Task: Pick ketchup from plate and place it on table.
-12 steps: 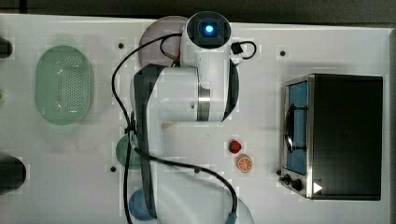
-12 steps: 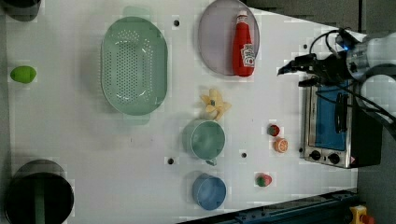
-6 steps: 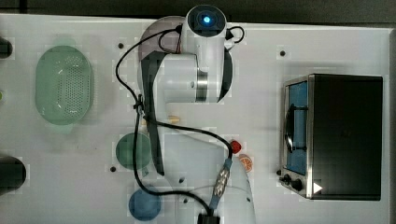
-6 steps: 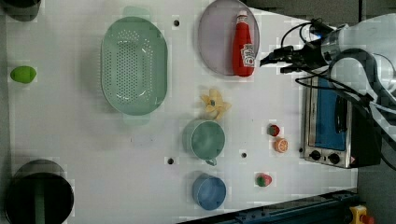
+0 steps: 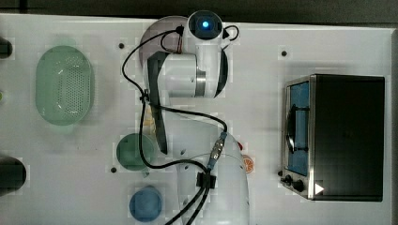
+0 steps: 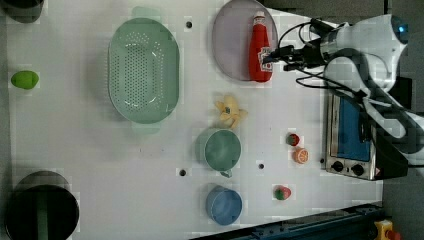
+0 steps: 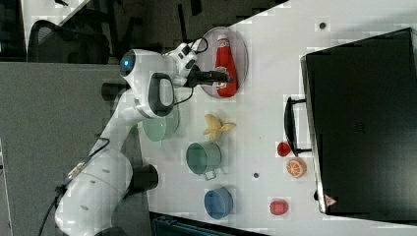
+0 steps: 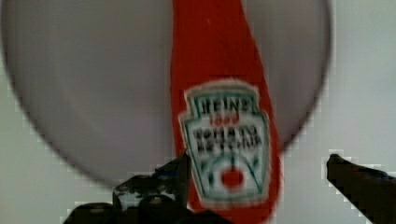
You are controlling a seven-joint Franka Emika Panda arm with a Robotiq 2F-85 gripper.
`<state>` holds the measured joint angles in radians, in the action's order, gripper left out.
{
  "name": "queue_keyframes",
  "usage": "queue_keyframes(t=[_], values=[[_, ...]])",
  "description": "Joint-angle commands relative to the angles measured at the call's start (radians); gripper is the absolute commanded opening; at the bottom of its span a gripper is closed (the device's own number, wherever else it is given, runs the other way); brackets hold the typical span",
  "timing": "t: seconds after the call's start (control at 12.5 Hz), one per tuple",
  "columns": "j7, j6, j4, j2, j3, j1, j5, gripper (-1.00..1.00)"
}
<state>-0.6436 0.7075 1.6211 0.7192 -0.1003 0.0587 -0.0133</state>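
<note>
In the top view, your arm (image 5: pixel 197 79) covers most of the plate (image 5: pixel 152 35), which lies on the table (image 5: pixel 263 28). In the left view, the ketchup (image 6: pixel 260 50) lies flat on the plate (image 6: pixel 232 45), and your gripper (image 6: pixel 274 54) hangs just beside the bottle's label. The right view shows the gripper (image 7: pixel 222 77) over the ketchup (image 7: pixel 225 66). In the wrist view, the fingers (image 8: pixel 359 179) are spread wide, one on each side of the ketchup (image 8: pixel 219 93), gripping nothing.
</note>
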Motion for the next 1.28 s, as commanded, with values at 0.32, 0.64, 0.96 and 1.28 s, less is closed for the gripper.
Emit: queue_keyframes(t=[0.32, 0.64, 0.96, 1.28], values=[[-0.065, 0.138, -0.061, 0.086, -0.007, -0.021, 0.044, 1.0], [-0.065, 0.199, -0.067, 0.121, -0.005, -0.021, 0.044, 0.92], [-0.064, 0.191, -0.076, 0.109, -0.007, -0.02, 0.044, 0.17], [-0.041, 0.187, -0.076, 0.041, -0.007, -0.015, 0.029, 0.17]])
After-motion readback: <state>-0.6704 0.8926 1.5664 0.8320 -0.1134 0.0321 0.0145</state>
